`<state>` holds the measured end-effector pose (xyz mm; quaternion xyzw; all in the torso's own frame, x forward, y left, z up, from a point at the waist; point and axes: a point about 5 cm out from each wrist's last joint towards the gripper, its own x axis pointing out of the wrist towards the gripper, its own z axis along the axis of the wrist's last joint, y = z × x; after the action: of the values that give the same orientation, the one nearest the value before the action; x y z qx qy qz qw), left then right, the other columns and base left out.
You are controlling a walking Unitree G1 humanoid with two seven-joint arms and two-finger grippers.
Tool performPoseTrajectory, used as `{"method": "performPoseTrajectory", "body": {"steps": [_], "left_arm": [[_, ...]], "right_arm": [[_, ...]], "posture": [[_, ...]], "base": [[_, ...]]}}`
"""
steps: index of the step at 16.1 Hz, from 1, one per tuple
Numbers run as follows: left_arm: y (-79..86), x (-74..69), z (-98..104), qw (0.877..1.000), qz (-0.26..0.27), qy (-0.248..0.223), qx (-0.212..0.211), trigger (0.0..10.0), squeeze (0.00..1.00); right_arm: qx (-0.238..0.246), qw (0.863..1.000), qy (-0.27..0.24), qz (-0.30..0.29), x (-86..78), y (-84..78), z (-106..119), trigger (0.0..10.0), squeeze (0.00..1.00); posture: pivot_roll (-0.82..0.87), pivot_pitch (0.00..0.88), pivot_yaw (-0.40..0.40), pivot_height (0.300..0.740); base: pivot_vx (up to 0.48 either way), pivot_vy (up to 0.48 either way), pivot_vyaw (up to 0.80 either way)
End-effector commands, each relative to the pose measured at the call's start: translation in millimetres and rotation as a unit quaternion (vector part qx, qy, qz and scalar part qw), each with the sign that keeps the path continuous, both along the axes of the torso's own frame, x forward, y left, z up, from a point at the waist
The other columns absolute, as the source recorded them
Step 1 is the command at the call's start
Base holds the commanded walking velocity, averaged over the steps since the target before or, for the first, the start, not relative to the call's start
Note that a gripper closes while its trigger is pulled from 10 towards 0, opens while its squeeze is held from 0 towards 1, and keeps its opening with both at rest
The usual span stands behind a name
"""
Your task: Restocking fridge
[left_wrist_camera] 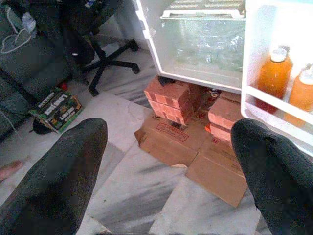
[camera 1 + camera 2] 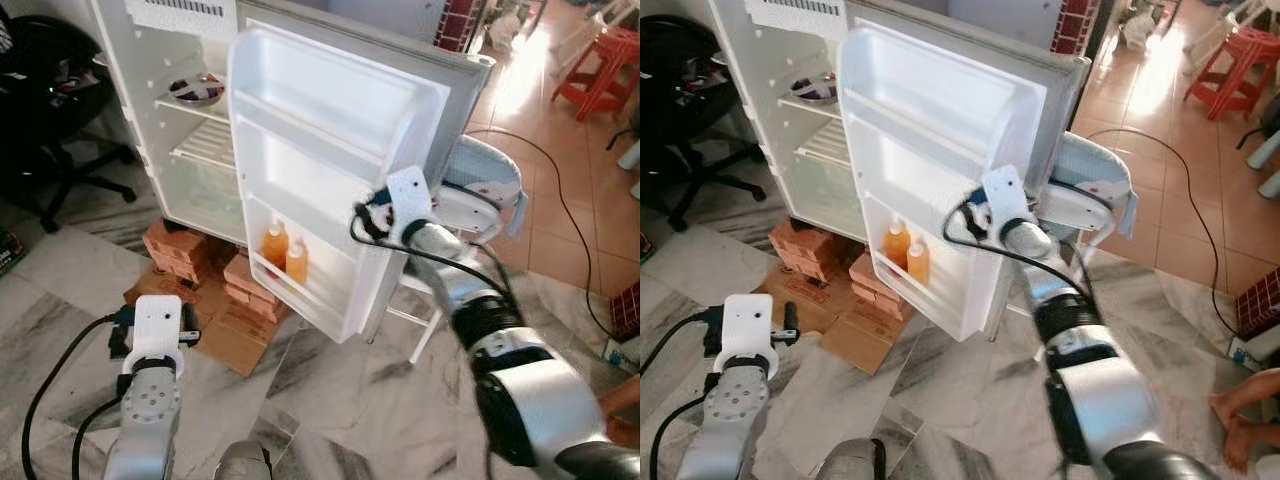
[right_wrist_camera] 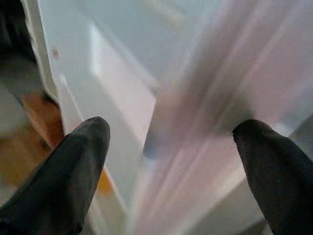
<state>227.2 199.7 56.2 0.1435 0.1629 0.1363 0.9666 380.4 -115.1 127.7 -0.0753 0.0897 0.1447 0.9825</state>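
I'm standing in a lived-in home: a small white fridge [image 2: 300,150] propped on bricks [image 2: 175,245] and flattened cardboard [image 1: 195,152], marble-patterned floor tiles [image 2: 330,400], a black office chair [image 2: 50,110], a red plastic stool [image 2: 605,70] on terracotta tiles beyond.

silver arms with white wrist blocks, looping black cables, seemingly rounded black fingers [image 1: 63,176]

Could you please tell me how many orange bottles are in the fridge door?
2: one orange bottle and a second beside it, both on the door's bottom shelf. Others may be hidden.
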Motion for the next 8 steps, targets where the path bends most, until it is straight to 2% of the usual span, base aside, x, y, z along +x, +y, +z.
{"method": "performPoseTrajectory", "body": {"steps": [1,2,3,4,5,6,7,8], "left_arm": [[-1.0,0.2,3.3,1.0,-0.007,-0.004,0.0,10.0,0.0],[-8.2,1.3,5.6,0.999,-0.036,-0.012,-0.033,10.0,0.0],[-14.5,1.8,9.0,0.996,-0.058,-0.025,-0.059,10.0,0.0],[-25.8,0.8,15.3,0.99,-0.108,-0.044,-0.079,10.0,0.0],[-30.8,-1.6,17.8,0.986,-0.13,-0.048,-0.088,10.0,0.0],[-34.0,-7.9,23.3,0.979,-0.145,-0.071,-0.121,10.0,0.0],[-35.6,-13.6,25.6,0.974,-0.161,-0.083,-0.135,10.0,0.0],[-36.1,-16.7,24.1,0.974,-0.166,-0.08,-0.134,10.0,0.0]], "right_arm": [[0.058,0.998,-0.024,0.029,2.9,12.9,14.7,10.0,0.0],[0.119,0.99,-0.033,0.071,0.4,28.3,20.5,10.0,0.0],[0.155,0.982,-0.037,0.1,-2.6,35.7,24.6,10.0,0.0],[0.215,0.96,-0.042,0.176,-14.3,49.8,33.6,10.0,0.0],[0.259,0.935,-0.042,0.236,-26.0,58.2,41.1,10.0,0.0],[0.292,0.9,-0.043,0.322,-47.3,63.7,50.8,10.0,0.0],[0.299,0.878,-0.038,0.371,-62.5,63.4,53.7,10.0,0.0],[0.292,0.873,-0.034,0.389,-68.8,61.1,52.1,10.0,0.0]], "posture": [[0.23,0.029,-0.041,0.74],[0.23,0.029,-0.04,0.74],[0.23,0.026,-0.037,0.74],[0.23,0.024,-0.036,0.74],[0.22,0.022,-0.035,0.74],[0.21,0.02,-0.031,0.74],[0.21,0.021,-0.033,0.74],[0.22,0.021,-0.034,0.74]], "base": [[0.0,0.0,0.0],[0.0,0.0,0.0],[0.0,0.0,0.0],[0.0,0.0,0.0],[0.0,0.0,0.0],[0.0,0.0,0.0],[0.0,0.0,0.0],[0.0,0.0,0.0]]}}
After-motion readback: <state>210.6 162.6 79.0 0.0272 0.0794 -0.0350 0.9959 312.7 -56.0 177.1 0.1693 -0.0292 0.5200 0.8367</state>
